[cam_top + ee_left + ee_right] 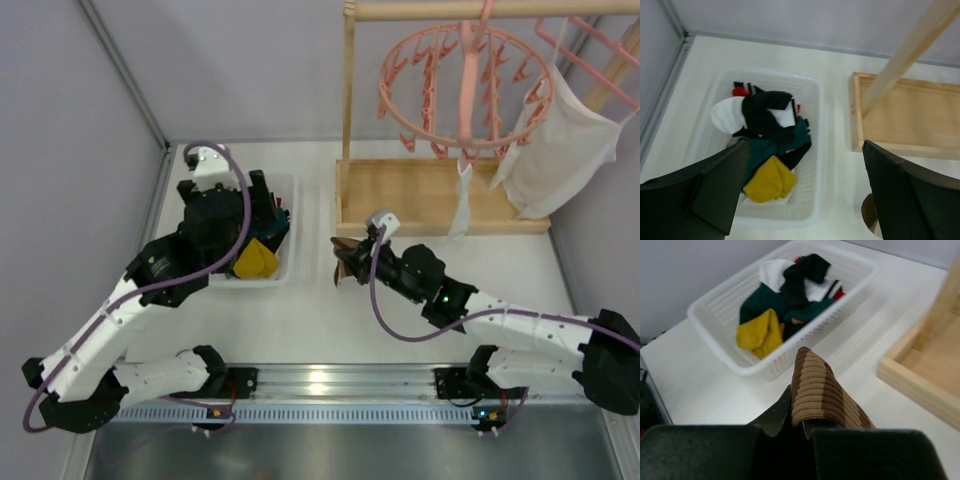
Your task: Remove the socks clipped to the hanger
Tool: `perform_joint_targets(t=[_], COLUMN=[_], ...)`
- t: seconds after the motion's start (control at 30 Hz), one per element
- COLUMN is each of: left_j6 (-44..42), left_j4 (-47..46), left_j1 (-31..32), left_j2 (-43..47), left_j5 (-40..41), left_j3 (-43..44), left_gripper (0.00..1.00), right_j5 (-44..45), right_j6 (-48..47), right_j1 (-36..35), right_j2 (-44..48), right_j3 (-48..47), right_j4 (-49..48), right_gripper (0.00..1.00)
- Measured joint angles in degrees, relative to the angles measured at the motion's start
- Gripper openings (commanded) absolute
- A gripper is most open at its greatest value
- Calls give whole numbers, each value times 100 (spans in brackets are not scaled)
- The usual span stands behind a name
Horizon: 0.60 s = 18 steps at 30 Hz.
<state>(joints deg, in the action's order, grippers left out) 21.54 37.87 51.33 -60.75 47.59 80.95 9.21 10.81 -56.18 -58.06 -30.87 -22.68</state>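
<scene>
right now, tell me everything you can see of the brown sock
The brown sock is a ribbed knit in bands of lighter and darker brown, limp and folded over on itself. It is off the hanger, pinched in the shut right gripper, with its rounded fold sticking out past the fingertips. It sits over the table, between the basket and the wooden tray, touching neither. Whether it brushes the table I cannot tell.
</scene>
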Motion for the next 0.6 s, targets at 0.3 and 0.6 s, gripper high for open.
perform_joint_targets(t=[0.3, 0.6], left_j6=[603, 407], left_j4=[1567, 1937], left_j1=[-737, -750], left_j2=[1110, 2079], left_j5=[378, 826], left_j3=[-275, -55], left_gripper=[98, 98], right_j5=[-1823, -2730], right_j6=[-315, -603], right_j1=[15, 133], right_j2=[-2999, -6347], right_j3=[-2736, -6728], right_j4=[-413, 170], right_gripper=[0, 0])
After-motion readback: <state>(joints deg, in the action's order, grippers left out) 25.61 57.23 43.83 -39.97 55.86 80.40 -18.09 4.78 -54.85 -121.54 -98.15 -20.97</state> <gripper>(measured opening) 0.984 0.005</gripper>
